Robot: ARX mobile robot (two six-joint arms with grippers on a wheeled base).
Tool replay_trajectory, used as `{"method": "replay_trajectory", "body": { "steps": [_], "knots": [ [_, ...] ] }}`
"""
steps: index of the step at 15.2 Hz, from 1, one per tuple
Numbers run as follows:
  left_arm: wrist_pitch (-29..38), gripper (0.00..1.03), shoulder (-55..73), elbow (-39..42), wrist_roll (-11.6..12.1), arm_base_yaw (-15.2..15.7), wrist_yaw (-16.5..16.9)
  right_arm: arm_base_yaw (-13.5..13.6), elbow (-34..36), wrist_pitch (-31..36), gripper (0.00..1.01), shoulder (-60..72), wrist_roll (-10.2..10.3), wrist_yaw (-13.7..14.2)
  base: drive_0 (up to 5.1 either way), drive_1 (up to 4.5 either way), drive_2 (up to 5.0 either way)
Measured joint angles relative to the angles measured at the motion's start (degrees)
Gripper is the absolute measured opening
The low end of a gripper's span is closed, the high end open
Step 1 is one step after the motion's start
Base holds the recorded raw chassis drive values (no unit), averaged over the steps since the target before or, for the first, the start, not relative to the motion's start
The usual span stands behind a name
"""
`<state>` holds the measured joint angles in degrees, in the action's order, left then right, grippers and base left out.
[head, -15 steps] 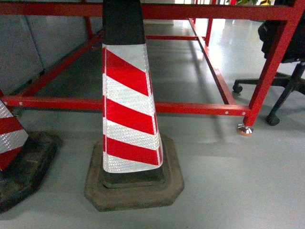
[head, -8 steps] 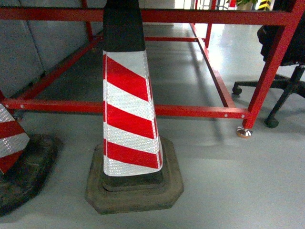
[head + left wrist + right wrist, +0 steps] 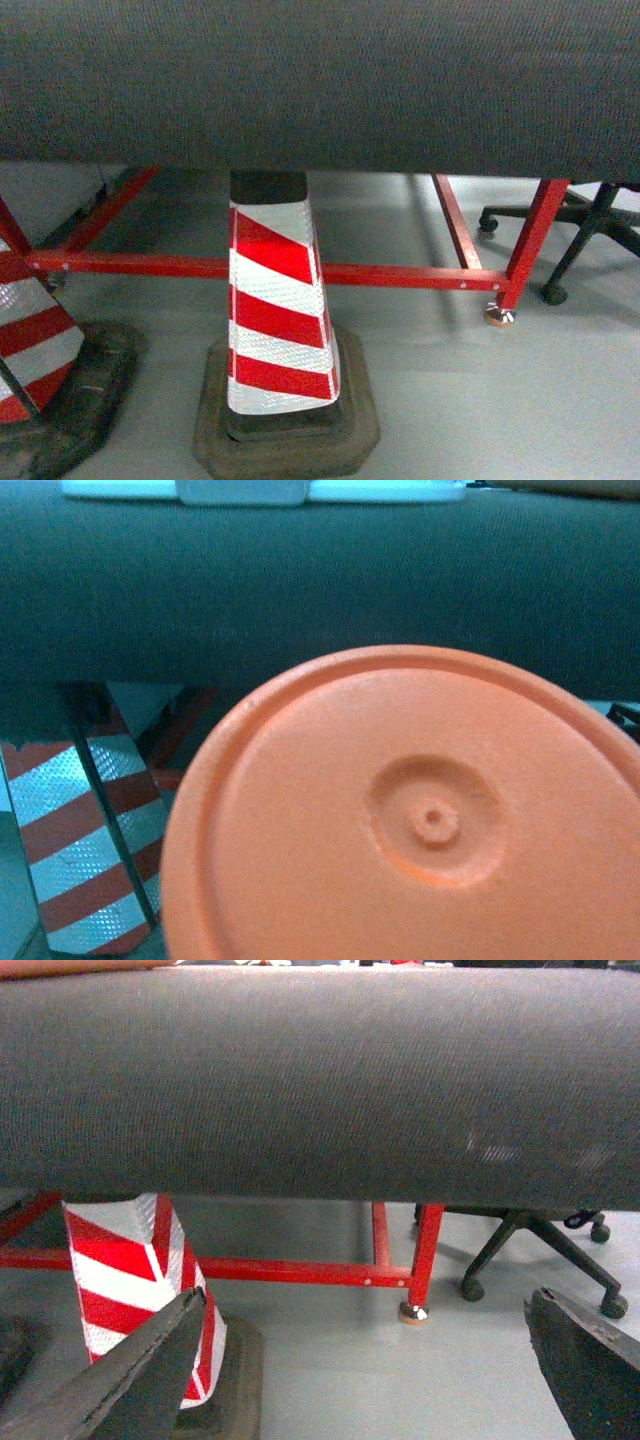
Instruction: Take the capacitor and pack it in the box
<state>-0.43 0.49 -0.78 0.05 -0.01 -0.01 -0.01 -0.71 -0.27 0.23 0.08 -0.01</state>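
Note:
The round end of the orange capacitor (image 3: pixel 420 820) fills the lower left wrist view, hanging in the air right at the jaws and hiding my left gripper's fingers. Behind it runs the dark padded table edge (image 3: pixel 300 590). Above that edge peeks the white lid of the box (image 3: pixel 390 491) with its grey latch (image 3: pixel 240 490). In the right wrist view my right gripper (image 3: pixel 365 1360) stands open below the table edge, with nothing held between its two dark fingers (image 3: pixel 130 1370). Neither gripper shows in the head view.
A red-and-white striped traffic cone (image 3: pixel 272 320) on a black base stands just ahead, and a second one (image 3: pixel 35 350) at the left. The table's red steel frame (image 3: pixel 300 270) and its foot (image 3: pixel 498 316) are behind. An office chair base (image 3: pixel 580 230) sits at the right.
The head view has shifted: the dark table edge now covers the top third, and the cone and red frame appear lower and smaller.

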Motion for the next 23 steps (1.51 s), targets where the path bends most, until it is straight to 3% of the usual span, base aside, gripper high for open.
{"method": "replay_trajectory", "body": {
  "steps": [3, 23],
  "knots": [
    [0.0, 0.44, 0.0, 0.0, 0.0, 0.0, 0.0, 0.0, 0.0, 0.0, 0.98, 0.0, 0.2, 0.1, 0.0, 4.32, -4.3],
    [0.1, 0.44, 0.0, 0.0, 0.0, 0.0, 0.0, 0.0, 0.0, 0.0, 0.98, 0.0, 0.1, 0.0, 0.0, 0.00, 0.0]
  ]
}}
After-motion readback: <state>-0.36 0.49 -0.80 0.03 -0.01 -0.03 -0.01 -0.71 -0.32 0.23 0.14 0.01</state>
